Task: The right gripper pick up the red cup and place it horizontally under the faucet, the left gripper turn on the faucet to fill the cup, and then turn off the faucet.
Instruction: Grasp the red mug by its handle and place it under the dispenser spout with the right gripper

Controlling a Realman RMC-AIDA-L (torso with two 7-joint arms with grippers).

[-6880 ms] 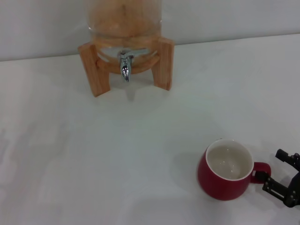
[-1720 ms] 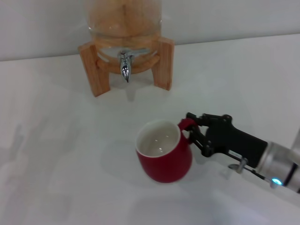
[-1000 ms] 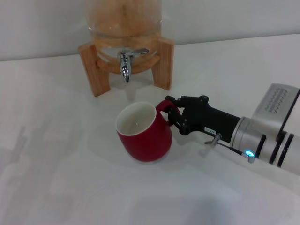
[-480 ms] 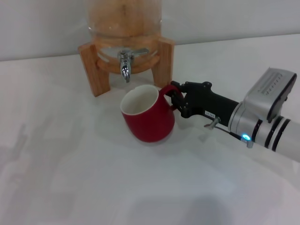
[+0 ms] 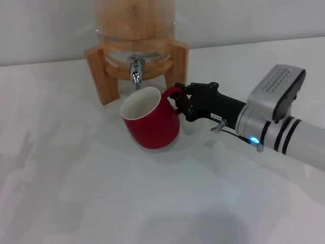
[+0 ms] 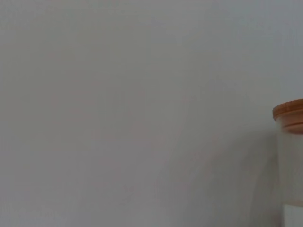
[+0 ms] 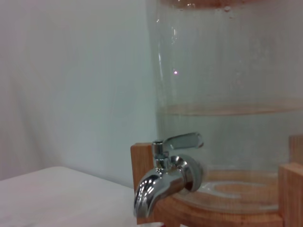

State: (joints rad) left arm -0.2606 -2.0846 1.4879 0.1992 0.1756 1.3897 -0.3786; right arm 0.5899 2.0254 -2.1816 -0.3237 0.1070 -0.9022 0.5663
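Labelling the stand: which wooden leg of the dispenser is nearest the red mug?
The left wooden leg; the squat dark-red ceramic mug sits nearer it than the right leg.

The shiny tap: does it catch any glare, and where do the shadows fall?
Right wrist view: bright highlights streak the chrome faucet. Head view: the red cup casts a soft shadow on the table beneath it; the right hand holds its handle.

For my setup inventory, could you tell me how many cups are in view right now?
1. The red cup is held by its handle in the right gripper, just below and in front of the faucet. No other cup shows in any view.
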